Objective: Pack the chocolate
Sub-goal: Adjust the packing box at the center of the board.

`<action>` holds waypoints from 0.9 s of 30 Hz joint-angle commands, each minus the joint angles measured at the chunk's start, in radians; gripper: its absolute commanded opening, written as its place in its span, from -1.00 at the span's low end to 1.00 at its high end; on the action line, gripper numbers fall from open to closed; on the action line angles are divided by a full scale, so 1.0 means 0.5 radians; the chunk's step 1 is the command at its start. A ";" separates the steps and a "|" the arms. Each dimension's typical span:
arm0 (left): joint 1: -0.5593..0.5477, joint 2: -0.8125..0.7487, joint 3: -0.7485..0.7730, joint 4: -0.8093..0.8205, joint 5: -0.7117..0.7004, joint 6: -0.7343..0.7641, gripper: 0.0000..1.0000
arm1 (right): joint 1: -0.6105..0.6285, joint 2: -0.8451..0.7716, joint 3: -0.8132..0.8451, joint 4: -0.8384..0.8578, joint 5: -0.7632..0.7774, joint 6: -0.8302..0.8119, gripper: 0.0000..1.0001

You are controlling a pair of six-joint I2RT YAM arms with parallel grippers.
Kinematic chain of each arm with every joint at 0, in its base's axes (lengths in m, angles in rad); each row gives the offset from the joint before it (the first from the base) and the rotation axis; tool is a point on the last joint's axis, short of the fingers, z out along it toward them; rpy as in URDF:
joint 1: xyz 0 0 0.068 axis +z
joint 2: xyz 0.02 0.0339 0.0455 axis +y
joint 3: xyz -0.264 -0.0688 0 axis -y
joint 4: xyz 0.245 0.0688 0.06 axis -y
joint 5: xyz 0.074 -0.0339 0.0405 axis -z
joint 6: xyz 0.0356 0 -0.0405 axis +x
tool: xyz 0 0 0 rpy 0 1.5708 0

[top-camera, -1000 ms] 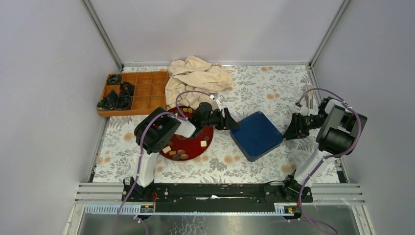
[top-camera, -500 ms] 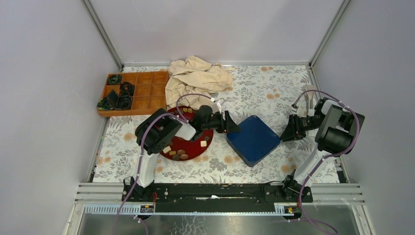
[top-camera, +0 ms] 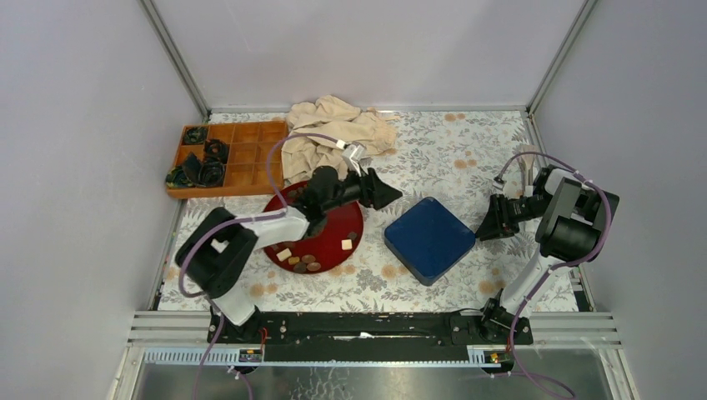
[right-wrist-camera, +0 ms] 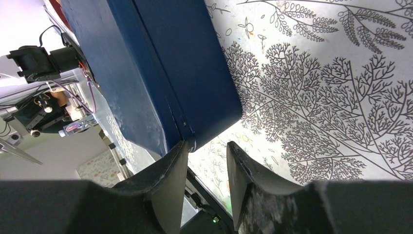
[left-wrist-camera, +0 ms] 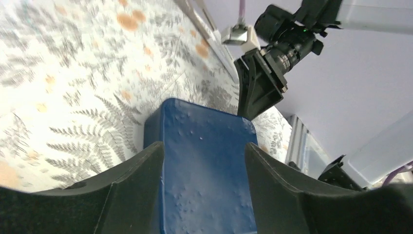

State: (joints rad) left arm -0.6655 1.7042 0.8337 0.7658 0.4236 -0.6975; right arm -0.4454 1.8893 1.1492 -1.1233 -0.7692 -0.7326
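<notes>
On the floral table cover [top-camera: 467, 158], centre-left: one red plate [top-camera: 333, 225], holding the chocolate [top-camera: 307, 263]. The pieces lie loose on the plate's near and far halves, a cluster of brown ones and two cream squares a little apart from them. None is packed.

Right of the plate, apart from it: one dark blue box [top-camera: 429, 239], lid shut, set cornerwise to the table edge.

My left gripper [top-camera: 390, 197]: reaches across the far half of the plate and points at the box without touching it. Its fingers [left-wrist-camera: 131, 190] stand well apart and hold nothing. The wrist view shows the box lid between and beyond them.

My right gripper [top-camera: 483, 231]: low at the box's right corner. Its fingers [right-wrist-camera: 163, 185] are parted by a narrow gap with only table cover showing through. One fingertip sits just beside the box's corner; I cannot tell whether it touches.

Far left: one wooden compartment tray [top-camera: 250, 152], with dark crumpled items [top-camera: 200, 171] in its left cells.

Far centre: one beige cloth [top-camera: 333, 129], bunched, behind the plate.
</notes>
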 commanded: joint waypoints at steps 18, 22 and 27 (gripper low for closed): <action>-0.200 -0.259 -0.327 -0.661 0.238 2.640 0.97 | 0.016 -0.035 0.059 -0.061 0.045 -0.145 -0.15; -0.300 -0.102 -0.206 -0.688 0.083 2.669 0.97 | 0.016 -0.034 0.040 -0.070 0.042 -0.147 -0.15; -0.371 0.030 -0.115 -0.618 0.014 2.654 0.95 | 0.016 -0.036 0.050 -0.123 -0.001 -0.140 -0.15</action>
State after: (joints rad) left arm -0.8349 1.6802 0.7197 0.4316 0.4721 0.5877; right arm -0.4450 1.8893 1.1530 -1.1347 -0.7502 -0.7879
